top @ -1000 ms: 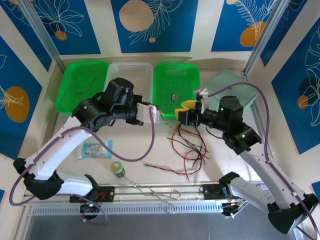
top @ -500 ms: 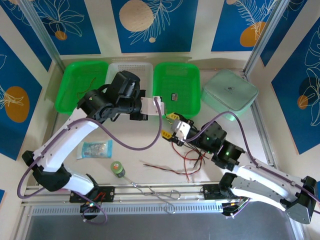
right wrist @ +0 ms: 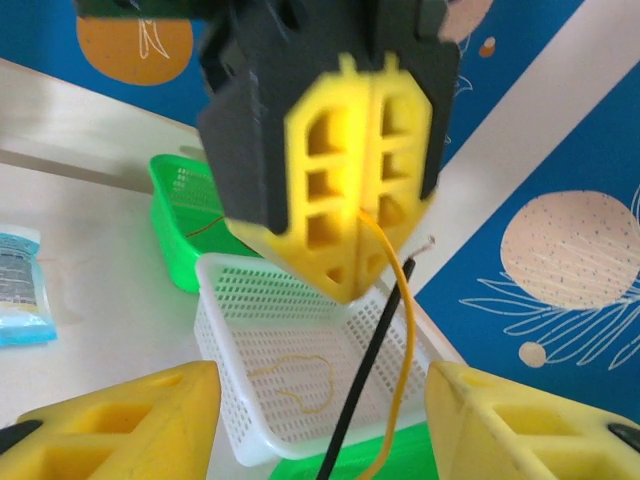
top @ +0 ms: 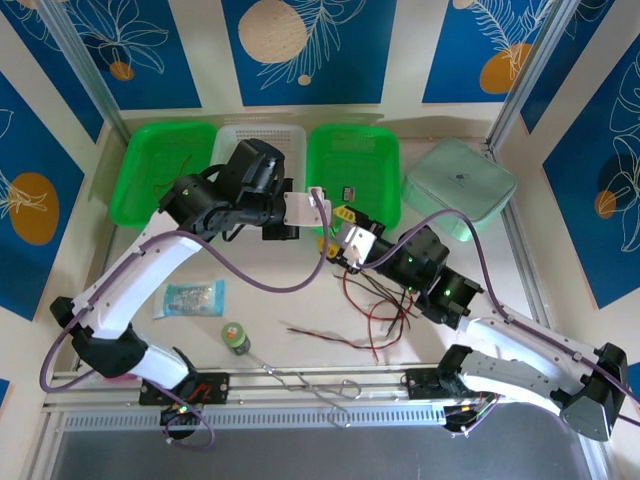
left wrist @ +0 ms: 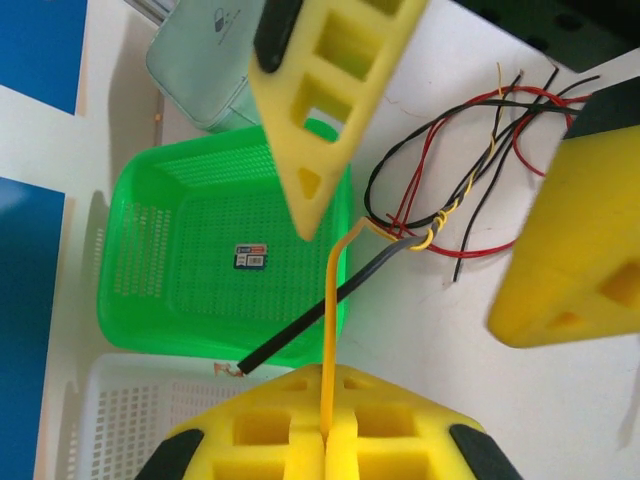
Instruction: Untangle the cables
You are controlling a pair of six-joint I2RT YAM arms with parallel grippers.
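In front of a green basket (left wrist: 140, 260) and a white basket (right wrist: 235, 268), lying tangled on the table (left wrist: 440, 330): the cables (top: 385, 290), red, black and yellow. Pinching one yellow strand (left wrist: 328, 320) in the left gripper (left wrist: 325, 438), fingers pressed fully together. Holding the right gripper (right wrist: 322, 385) spread wide, gripping nothing, crowding either side of that strand, twisted with a black wire (left wrist: 300, 335).

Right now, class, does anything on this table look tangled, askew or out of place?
The yellow wire is twisted around the black wire near the green basket, so the black one is lifted alongside it where the left end effector is shut on the yellow wire alone.
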